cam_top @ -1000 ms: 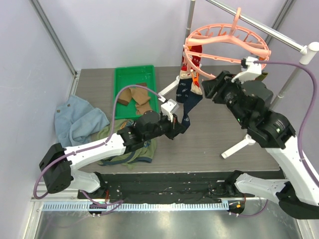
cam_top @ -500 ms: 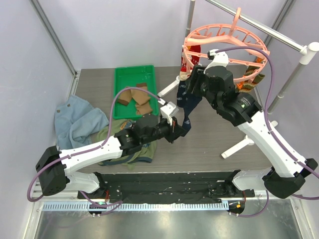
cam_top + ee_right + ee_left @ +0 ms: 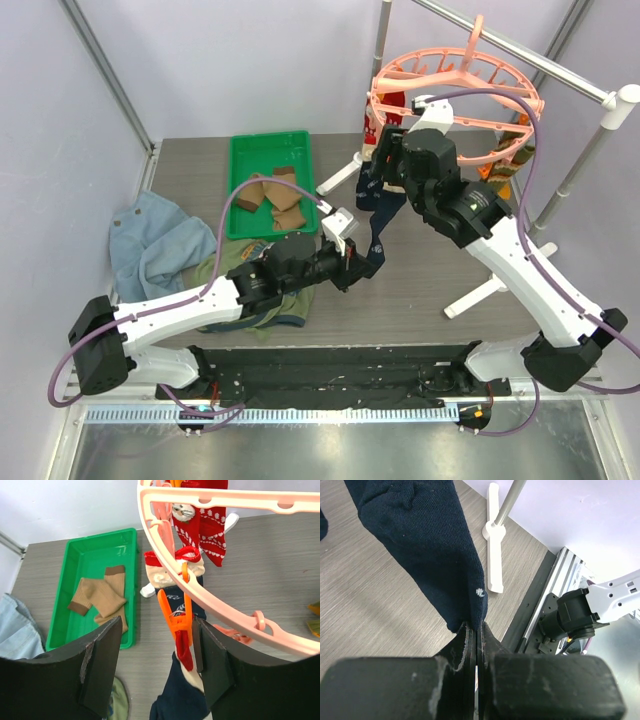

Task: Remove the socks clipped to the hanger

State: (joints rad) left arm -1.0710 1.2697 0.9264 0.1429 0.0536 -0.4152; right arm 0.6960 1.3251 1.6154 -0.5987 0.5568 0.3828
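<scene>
Right gripper has shifted a little over the last second by the near-left rim of the hanger, jaws spreading wider on the way. Left gripper has barely shifted and keeps the same grip.

Right gripper: jaws stand well apart, nothing held. In the wrist view an orange clip hangs from the pink ring in line with the gap between the pads, clear of both. How far the clip sits beyond the fingertips, cannot tell. The clip bites a red cuff, with navy fabric below it.

Left gripper: clamped tight on the toe tip of the navy sock. That sock hangs from the ring's left side and slants down toward near-left.

A red patterned sock is clipped at the far-left of the ring. An olive-and-orange sock hangs on the right side, partly hidden by the right arm.

The hanger is hooked over the bar of the rail stand, which stands at the far right of the table.

Two brown socks lie in the green tray, far left. An olive T-shirt lies under the left arm, near left. A pale blue garment is heaped just left of it.
</scene>
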